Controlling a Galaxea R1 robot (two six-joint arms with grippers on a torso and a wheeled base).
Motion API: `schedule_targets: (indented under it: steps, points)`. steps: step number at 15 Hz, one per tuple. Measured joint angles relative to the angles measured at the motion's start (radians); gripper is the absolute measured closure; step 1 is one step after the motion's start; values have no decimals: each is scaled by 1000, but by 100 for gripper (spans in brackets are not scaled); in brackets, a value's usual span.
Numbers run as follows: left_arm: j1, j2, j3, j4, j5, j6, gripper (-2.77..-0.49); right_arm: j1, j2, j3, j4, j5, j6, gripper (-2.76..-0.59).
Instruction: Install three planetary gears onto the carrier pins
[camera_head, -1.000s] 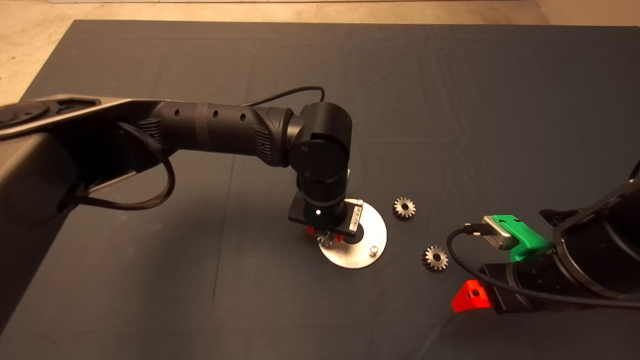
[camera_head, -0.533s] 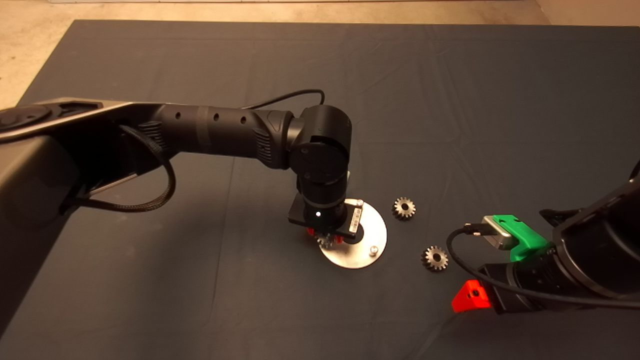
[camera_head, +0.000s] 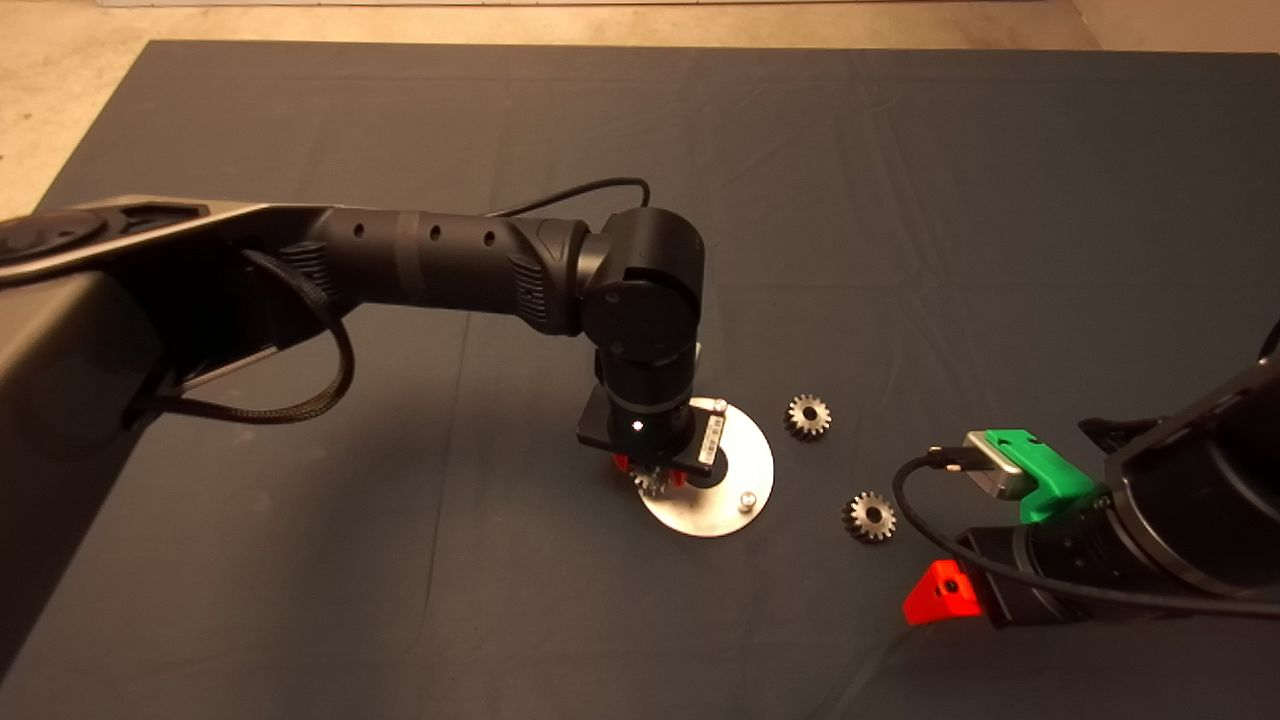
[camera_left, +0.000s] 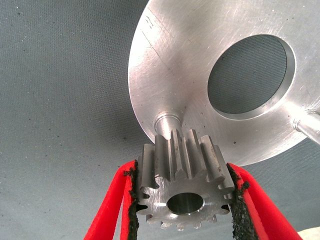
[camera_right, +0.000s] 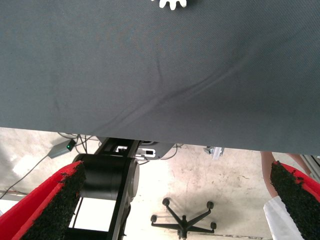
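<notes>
A shiny round disc (camera_head: 735, 470) with a large central hole lies mid-mat. One carrier pin (camera_head: 746, 498) stands near its front edge and another (camera_head: 718, 404) at its back edge. My left gripper (camera_head: 650, 480) hangs over the disc's left side, shut on a planetary gear (camera_left: 182, 187). In the left wrist view the gear sits just above a pin (camera_left: 167, 122), with the red fingers (camera_left: 117, 200) pressing its teeth from both sides. Two more planetary gears (camera_head: 807, 416) (camera_head: 869, 517) lie flat on the mat right of the disc. My right gripper (camera_head: 940, 592) waits open at the lower right.
The dark mat (camera_head: 300, 560) is wrinkled behind and right of the disc. Past the mat's edge, the right wrist view shows floor, a chair base (camera_right: 185, 217) and a cable. A gear's edge (camera_right: 172, 3) peeks in at that view's border.
The left arm shifted very slightly; the gear stays held over the disc. The right arm and loose gears have not moved.
</notes>
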Motion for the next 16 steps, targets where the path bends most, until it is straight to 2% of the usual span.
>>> schedule_targets:
  steps: [10,16]
  points:
    - [-1,3,-20,-15,-3,25,-95,0,0,0,0,0,0,-275]
    - [-3,14,-29,-20,9,25,-95,0,0,0,0,0,0,-275]
